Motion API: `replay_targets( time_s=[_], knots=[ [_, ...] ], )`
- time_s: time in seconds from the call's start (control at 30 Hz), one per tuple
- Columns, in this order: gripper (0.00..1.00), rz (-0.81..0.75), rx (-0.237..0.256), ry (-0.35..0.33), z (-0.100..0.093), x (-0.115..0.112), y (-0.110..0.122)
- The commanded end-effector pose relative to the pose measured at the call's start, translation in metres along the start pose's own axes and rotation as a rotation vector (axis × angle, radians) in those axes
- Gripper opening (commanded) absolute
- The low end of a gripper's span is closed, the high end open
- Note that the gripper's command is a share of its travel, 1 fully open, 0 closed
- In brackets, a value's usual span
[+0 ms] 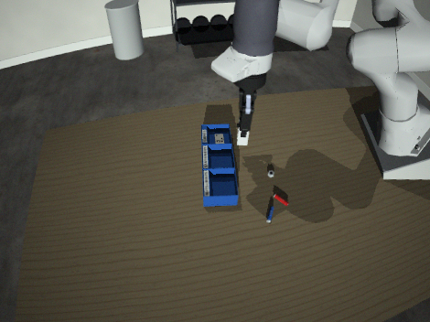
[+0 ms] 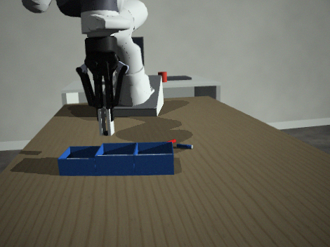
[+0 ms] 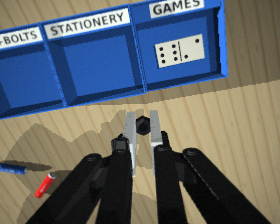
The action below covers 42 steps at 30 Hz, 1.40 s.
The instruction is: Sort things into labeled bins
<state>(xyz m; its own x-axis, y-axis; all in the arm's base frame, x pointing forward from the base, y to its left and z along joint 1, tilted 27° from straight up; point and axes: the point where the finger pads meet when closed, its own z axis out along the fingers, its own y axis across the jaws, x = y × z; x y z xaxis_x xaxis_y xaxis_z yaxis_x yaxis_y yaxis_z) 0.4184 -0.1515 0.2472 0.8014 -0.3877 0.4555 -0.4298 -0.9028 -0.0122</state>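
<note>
My gripper (image 1: 242,136) (image 2: 106,132) (image 3: 143,123) is open and empty above the table, beside the games bin. The games bin (image 2: 75,166) (image 3: 155,82) holds a white domino (image 1: 220,138) (image 3: 180,51). The stationery bin (image 1: 221,159) (image 2: 114,165) (image 3: 100,65) and the bin labelled "-BOLTS" (image 1: 222,186) (image 2: 154,165) (image 3: 27,80), its label cut off, look empty. A small silvery round piece (image 1: 271,174), a red cylinder (image 1: 281,199) (image 3: 45,185) and a blue cylinder (image 1: 270,214) (image 2: 185,146) (image 3: 12,169) lie on the table.
The three blue bins stand in one touching row. The robot's base (image 1: 404,166) (image 2: 154,110) stands at the table's far end in the exterior view. The silvery piece is hidden in the exterior view but shows as a dark six-sided nut in the wrist view.
</note>
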Motion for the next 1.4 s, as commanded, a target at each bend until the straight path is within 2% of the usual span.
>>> replay_targets(
  time_s=[0.0,0.27,1.37],
  knots=[
    [0.07,-0.003,-0.002,-0.003,-0.0002,-0.0016,0.0007],
    [0.07,-0.003,-0.002,-0.003,-0.0072,0.0001,0.0],
    [0.07,-0.003,-0.002,-0.003,-0.0072,0.0001,0.0]
  ],
)
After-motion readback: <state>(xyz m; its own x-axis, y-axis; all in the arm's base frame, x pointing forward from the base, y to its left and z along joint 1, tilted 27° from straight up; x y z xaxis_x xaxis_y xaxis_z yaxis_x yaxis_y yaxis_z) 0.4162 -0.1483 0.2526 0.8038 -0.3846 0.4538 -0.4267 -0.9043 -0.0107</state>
